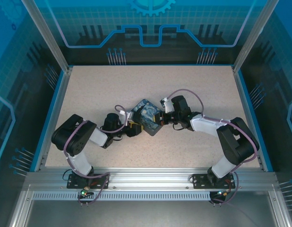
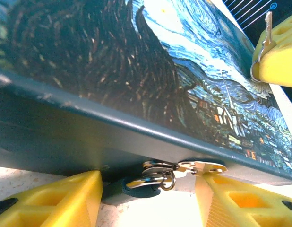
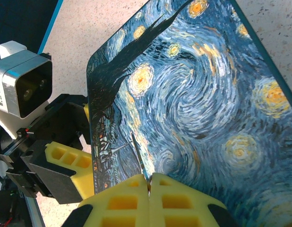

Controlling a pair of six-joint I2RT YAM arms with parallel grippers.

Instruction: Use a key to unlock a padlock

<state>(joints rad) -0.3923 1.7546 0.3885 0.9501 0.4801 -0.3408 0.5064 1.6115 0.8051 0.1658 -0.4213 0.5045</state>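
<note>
Straddling the padlock (image 2: pixel 153 177) at bottom centre of the left wrist view with the half-spread left claw (image 2: pixel 150 189): tiny, dark, bright steel rings, hanging at the front edge of the painted box (image 2: pixel 136 71). Beyond, at upper right, pinching the key (image 2: pixel 267 26), a thin grey sliver, in the tightly closed right claw (image 3: pixel 149 187).

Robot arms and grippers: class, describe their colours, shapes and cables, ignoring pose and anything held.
The left arm and right arm have bulky black joint housings, white links and a lilac cable looping alongside each. The left gripper and right gripper carry yellow fingers moulded with hollow rectangular cells, on black mounts. A white-and-grey camera box sits on the left wrist.
</note>
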